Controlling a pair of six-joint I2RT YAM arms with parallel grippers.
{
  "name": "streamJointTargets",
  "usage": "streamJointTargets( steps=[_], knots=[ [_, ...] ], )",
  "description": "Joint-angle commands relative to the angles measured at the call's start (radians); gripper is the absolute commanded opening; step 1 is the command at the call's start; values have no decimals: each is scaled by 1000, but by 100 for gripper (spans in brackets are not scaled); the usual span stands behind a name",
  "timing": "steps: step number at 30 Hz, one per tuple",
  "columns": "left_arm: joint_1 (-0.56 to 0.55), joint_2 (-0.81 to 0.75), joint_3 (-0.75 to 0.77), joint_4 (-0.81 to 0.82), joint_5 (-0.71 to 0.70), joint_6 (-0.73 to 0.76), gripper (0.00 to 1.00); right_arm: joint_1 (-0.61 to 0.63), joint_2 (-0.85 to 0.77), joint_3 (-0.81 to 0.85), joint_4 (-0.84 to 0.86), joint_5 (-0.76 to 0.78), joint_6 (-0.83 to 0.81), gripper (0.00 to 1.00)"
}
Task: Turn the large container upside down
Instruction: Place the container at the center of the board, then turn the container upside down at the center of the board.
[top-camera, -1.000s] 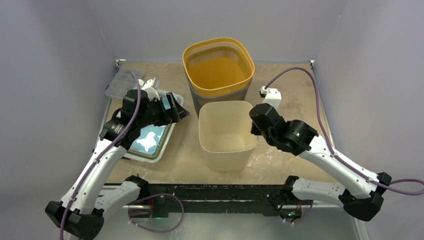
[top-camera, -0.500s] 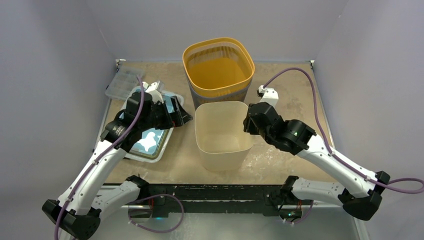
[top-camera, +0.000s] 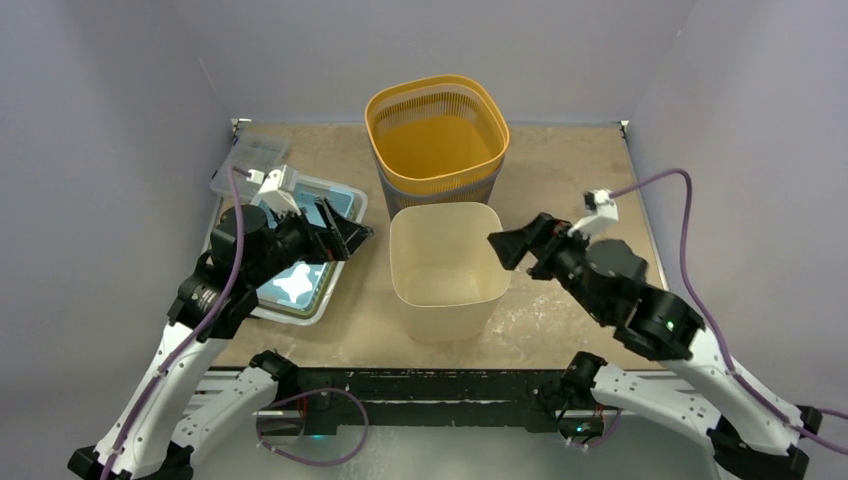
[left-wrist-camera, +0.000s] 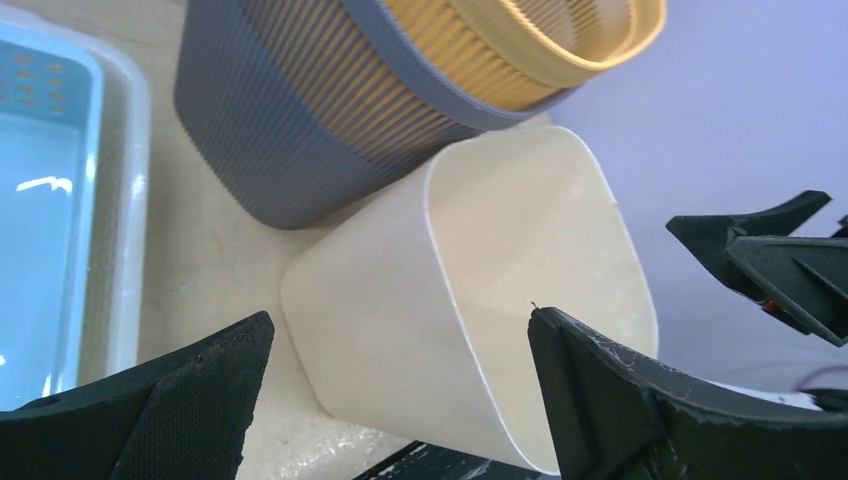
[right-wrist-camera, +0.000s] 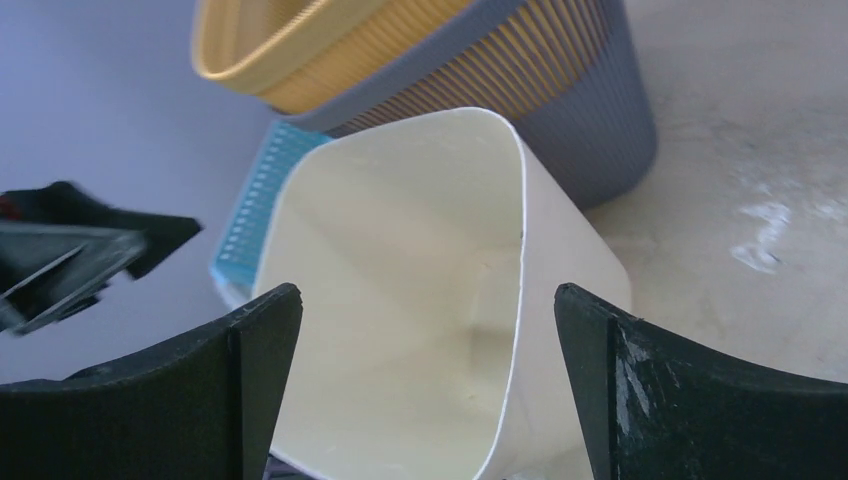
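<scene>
A large cream container (top-camera: 445, 268) stands upright in the middle of the table, its open mouth facing up. My left gripper (top-camera: 352, 232) hovers open just left of its rim, not touching it. In the left wrist view the container (left-wrist-camera: 400, 300) shows between and beyond the wide-spread fingers of that gripper (left-wrist-camera: 400, 318). My right gripper (top-camera: 508, 250) is open beside the right rim, apart from it. The right wrist view looks into the container (right-wrist-camera: 400, 270) past that gripper's (right-wrist-camera: 428, 290) spread fingers. Nothing is held.
An orange and grey ribbed basket (top-camera: 437, 140) stands upright right behind the cream container, almost touching it. A white tray (top-camera: 325, 300) with a blue insert lies at the left under the left arm. A small clear box (top-camera: 245, 160) sits at the back left.
The right gripper opened, let go of the container's right rim and drew back to the right. The left arm pulled back slightly left. The container shifted a little left and stayed upright.
</scene>
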Motion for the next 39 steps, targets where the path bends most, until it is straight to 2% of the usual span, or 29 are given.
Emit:
streamJointTargets(
  steps=[1, 5, 9, 15, 20, 28, 37, 39],
  knots=[
    [-2, 12, -7, 75, 130, 1, 99, 1, -186, -138, 252, -83, -62, 99],
    [-1, 40, 20, 36, 178, 39, 99, 2, -254, -181, 136, 83, 123, 99],
    [-1, 60, 41, 6, 189, 77, 98, 3, -229, -137, 67, 64, 58, 96],
    [-4, 118, 44, -10, 245, 107, 90, 2, -79, -62, -88, 72, 86, 93],
    [-18, 127, 48, -6, 210, 78, 81, 3, 5, -45, -96, 29, 101, 83],
    [-142, 193, 92, -51, 108, 70, 70, 2, 43, -44, -25, -24, 79, 70],
    [-203, 233, 91, -100, -10, 72, 42, 1, 128, 12, -62, -52, 37, 59],
    [-204, 236, 86, -97, -12, 72, 39, 3, 140, 26, -58, -63, 25, 57]
  ],
)
